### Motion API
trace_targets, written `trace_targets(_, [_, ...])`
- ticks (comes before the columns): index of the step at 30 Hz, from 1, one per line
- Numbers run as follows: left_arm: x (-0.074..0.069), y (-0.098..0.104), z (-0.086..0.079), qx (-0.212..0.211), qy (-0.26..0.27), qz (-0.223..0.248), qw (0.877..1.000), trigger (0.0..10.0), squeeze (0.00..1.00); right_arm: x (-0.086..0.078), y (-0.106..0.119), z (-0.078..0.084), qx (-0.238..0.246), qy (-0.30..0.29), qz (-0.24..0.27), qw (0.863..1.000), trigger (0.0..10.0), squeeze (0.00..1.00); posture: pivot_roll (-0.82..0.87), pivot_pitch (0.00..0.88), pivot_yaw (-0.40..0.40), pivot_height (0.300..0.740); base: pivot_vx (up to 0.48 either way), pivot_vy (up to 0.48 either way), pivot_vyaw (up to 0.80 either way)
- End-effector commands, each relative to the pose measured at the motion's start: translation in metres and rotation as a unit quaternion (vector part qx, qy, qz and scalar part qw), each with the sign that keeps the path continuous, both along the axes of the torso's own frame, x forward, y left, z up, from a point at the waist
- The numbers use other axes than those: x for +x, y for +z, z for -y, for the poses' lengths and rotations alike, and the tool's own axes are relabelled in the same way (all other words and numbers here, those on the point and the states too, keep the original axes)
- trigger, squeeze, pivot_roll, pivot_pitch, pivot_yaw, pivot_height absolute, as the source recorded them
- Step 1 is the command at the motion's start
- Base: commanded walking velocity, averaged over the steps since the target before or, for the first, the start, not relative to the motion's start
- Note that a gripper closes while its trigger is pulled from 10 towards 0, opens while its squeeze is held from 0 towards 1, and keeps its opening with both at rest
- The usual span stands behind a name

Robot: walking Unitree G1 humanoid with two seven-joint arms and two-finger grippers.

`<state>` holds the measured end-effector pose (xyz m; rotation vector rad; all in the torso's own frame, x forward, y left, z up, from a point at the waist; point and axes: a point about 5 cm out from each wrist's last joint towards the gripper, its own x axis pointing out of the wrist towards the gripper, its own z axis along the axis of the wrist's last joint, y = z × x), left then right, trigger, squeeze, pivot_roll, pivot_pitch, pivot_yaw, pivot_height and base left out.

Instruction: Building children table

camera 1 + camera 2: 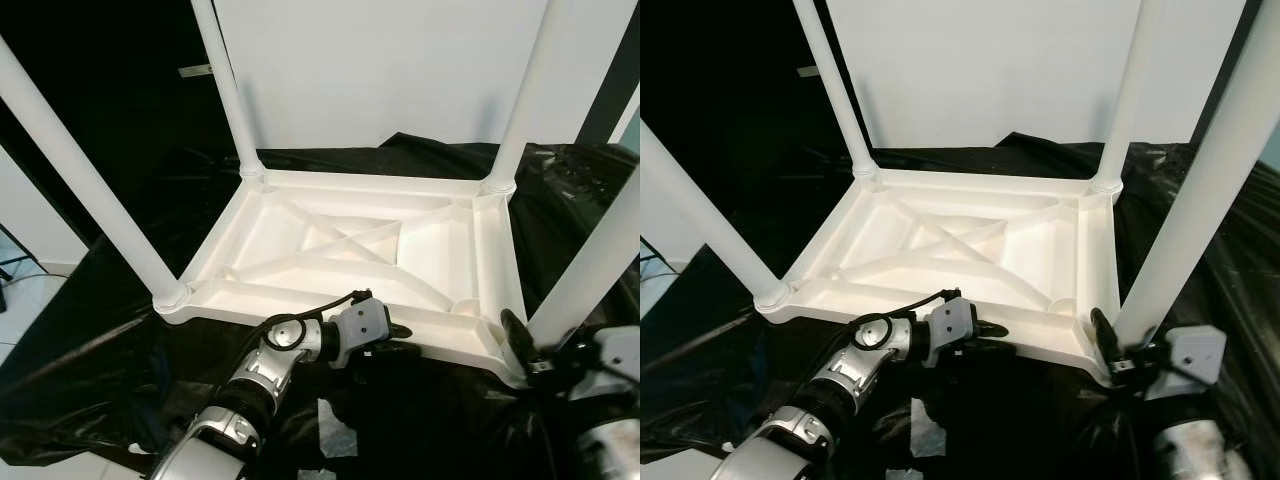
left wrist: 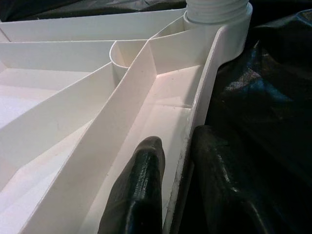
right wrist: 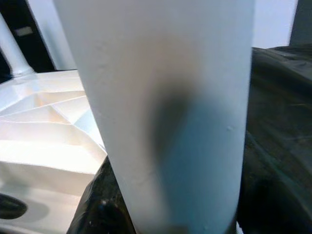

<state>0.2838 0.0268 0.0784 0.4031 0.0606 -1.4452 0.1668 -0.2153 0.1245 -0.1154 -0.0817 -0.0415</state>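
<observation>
While the white children's table (image 1: 350, 250) lies upside down on black plastic sheeting (image 1: 420, 420), all four legs stand up from its corners. From the head camera, the left gripper (image 1: 395, 345) sits at the near rim, and the right gripper (image 1: 1120, 355) hugs the near right leg (image 1: 1185, 215). Left wrist view: one finger (image 2: 139, 190) inside the rim, one outside, pinching it. Right wrist view: the leg looms close; the fingers seem closed round it.

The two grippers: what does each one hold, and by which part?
Left gripper pinches the tabletop's near rim. Right gripper grips the near-right leg by its base.
</observation>
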Motion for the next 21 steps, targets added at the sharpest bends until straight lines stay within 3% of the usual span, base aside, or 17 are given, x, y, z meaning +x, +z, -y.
trace_targets(1, [-0.005,-0.032,-0.016,0.034,0.095,-0.041,0.994,10.0,0.0,-0.007,-0.013,-0.005,0.01,-0.023,-0.031,0.999,0.0,0.0,-0.16,0.0,0.055,0.74,0.0,0.0,0.0])
trace_targets(7, [-0.007,-0.033,-0.015,0.034,0.093,-0.043,0.994,10.0,0.0,-0.014,-0.014,-0.002,0.026,-0.113,-0.024,0.993,0.0,0.0,-0.16,0.0,0.054,0.74,0.0,0.0,0.0])
trace_targets(12, [-0.007,-0.033,-0.014,0.036,0.092,-0.042,0.994,10.0,0.0,-0.012,-0.018,-0.007,0.027,-0.117,-0.03,0.992,0.0,0.0,-0.16,0.0,0.057,0.74,0.0,0.0,0.0])
trace_targets(13, [-0.007,-0.033,-0.014,0.036,0.091,-0.041,0.994,10.0,0.0,-0.009,-0.018,-0.009,0.019,-0.101,-0.03,0.994,10.0,0.0,-0.17,0.0,0.057,0.74,0.0,0.0,0.0])
trace_targets(14, [-0.007,-0.033,-0.014,0.036,0.091,-0.041,0.994,10.0,0.0,-0.009,-0.018,-0.009,0.019,-0.101,-0.03,0.994,10.0,0.0,-0.17,0.0,0.057,0.74,0.0,0.0,0.0])
trace_targets(15, [-0.007,-0.033,-0.014,0.036,0.089,-0.041,0.994,10.0,0.0,-0.006,-0.017,-0.01,0.015,-0.082,-0.03,0.996,10.0,0.43,-0.17,0.0,0.057,0.74,0.0,0.0,0.0])
trace_targets(16, [-0.008,-0.033,-0.013,0.037,0.088,-0.041,0.995,10.0,0.0,-0.005,-0.017,-0.01,0.011,-0.072,-0.029,0.997,10.0,0.43,-0.17,0.0,0.057,0.74,0.0,0.0,0.0])
trace_targets(17, [-0.008,-0.033,-0.013,0.037,0.088,-0.041,0.995,10.0,0.0,-0.001,-0.014,-0.011,0.01,-0.036,-0.027,0.999,10.0,1.0,-0.17,0.0,0.057,0.74,0.0,0.0,0.0])
trace_targets(18, [-0.008,-0.033,-0.013,0.037,0.087,-0.041,0.995,10.0,0.0,0.002,-0.008,-0.011,-0.001,0.02,-0.022,1.0,10.0,1.0,-0.17,0.0,0.057,0.74,0.0,0.0,0.0])
trace_targets(20, [-0.008,-0.033,-0.013,0.037,0.086,-0.041,0.995,10.0,0.0,0.002,-0.006,-0.012,-0.01,0.04,-0.019,0.999,10.0,1.0,-0.17,0.0,0.057,0.74,0.0,0.0,0.0])
trace_targets(21, [-0.008,-0.034,-0.012,0.036,0.086,-0.041,0.995,10.0,0.0,0.002,-0.001,-0.009,-0.028,0.062,-0.014,0.998,10.0,0.0,-0.17,0.0,0.051,0.74,0.0,0.0,0.0])
